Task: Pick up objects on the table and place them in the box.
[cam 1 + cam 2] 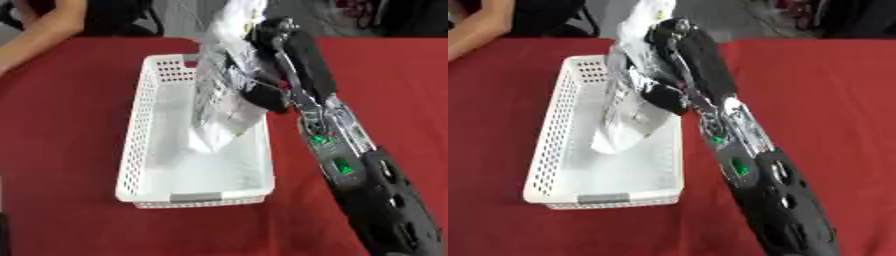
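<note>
A white perforated basket (140, 145) lies lengthwise on the red table (61, 125). My right hand (271, 65) reaches in from the lower right and hangs over the basket's right wall, its fingers curled on a white and silvery plastic packet (220, 95). The packet hangs upright, its lower corner pointing down into the basket, well above the floor. The basket floor under it is bare. My left hand shows in neither view.
A person's bare arm (44, 25) rests on the table's far left corner. Red tabletop lies to the left, right and front of the basket. Dark chair legs and floor lie beyond the far edge.
</note>
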Controlling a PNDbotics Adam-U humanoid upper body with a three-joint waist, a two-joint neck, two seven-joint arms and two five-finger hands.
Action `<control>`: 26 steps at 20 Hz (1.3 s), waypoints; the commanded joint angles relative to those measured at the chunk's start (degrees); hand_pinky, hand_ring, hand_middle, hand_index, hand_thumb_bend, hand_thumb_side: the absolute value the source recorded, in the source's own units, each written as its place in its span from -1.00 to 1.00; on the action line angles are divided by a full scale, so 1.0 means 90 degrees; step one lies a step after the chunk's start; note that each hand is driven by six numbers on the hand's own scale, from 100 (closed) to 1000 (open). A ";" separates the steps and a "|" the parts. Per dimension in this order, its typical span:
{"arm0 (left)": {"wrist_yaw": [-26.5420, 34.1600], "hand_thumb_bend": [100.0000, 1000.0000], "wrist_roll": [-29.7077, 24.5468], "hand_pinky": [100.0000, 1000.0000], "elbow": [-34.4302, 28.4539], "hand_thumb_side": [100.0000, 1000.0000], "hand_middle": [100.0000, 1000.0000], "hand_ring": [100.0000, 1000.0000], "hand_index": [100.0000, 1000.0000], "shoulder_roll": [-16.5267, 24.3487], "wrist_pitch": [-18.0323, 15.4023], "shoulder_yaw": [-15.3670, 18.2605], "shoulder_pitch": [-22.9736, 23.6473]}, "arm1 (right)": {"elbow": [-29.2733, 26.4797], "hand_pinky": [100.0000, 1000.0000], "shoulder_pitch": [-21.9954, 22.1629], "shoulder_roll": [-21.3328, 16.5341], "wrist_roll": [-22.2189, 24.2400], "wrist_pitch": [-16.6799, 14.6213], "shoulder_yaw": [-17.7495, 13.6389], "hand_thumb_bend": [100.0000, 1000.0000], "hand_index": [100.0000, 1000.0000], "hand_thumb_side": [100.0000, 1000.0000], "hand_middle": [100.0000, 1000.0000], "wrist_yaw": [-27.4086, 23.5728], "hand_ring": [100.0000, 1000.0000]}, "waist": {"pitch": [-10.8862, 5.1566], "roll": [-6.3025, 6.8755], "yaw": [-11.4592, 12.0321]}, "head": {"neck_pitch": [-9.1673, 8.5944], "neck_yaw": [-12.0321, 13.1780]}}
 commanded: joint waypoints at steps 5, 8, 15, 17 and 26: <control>-0.0004 -1.00 -0.0025 0.12 -0.0093 1.00 0.40 0.11 0.55 0.0083 -0.0006 -0.0002 -0.0065 | 0.0311 0.94 0.0104 0.0085 0.2222 -0.1190 0.0018 0.34 1.00 0.76 1.00 0.0472 1.00 | -0.0078 0.0012 -0.0025 | -0.0078 0.0013; -0.0009 -1.00 -0.0016 0.12 -0.0093 1.00 0.40 0.11 0.55 0.0087 -0.0007 0.0002 -0.0067 | 0.0168 0.93 0.0152 0.0070 0.2318 -0.1275 -0.0105 0.54 1.00 0.78 1.00 0.0459 1.00 | -0.0080 0.0013 -0.0041 | -0.0083 0.0031; -0.0013 -1.00 -0.0013 0.12 -0.0093 1.00 0.40 0.11 0.55 0.0093 -0.0010 0.0001 -0.0070 | 0.0027 0.91 0.0223 0.0036 0.2200 -0.1128 -0.0175 0.58 1.00 0.73 1.00 0.0468 1.00 | -0.0079 0.0019 -0.0064 | -0.0090 0.0036; -0.0014 -1.00 -0.0011 0.12 -0.0093 1.00 0.40 0.11 0.55 0.0093 -0.0010 0.0003 -0.0070 | 0.0003 0.90 0.0239 0.0038 0.2199 -0.1111 -0.0184 0.58 1.00 0.73 1.00 0.0467 1.00 | -0.0077 0.0021 -0.0068 | -0.0093 0.0033; -0.0025 -1.00 0.0005 0.12 -0.0093 1.00 0.40 0.11 0.55 0.0082 0.0005 0.0024 -0.0056 | -0.1258 0.62 0.0368 -0.0129 0.1380 -0.0820 -0.0702 0.18 1.00 0.89 0.98 -0.0244 0.97 | -0.0078 0.0016 -0.0108 | -0.0105 0.0084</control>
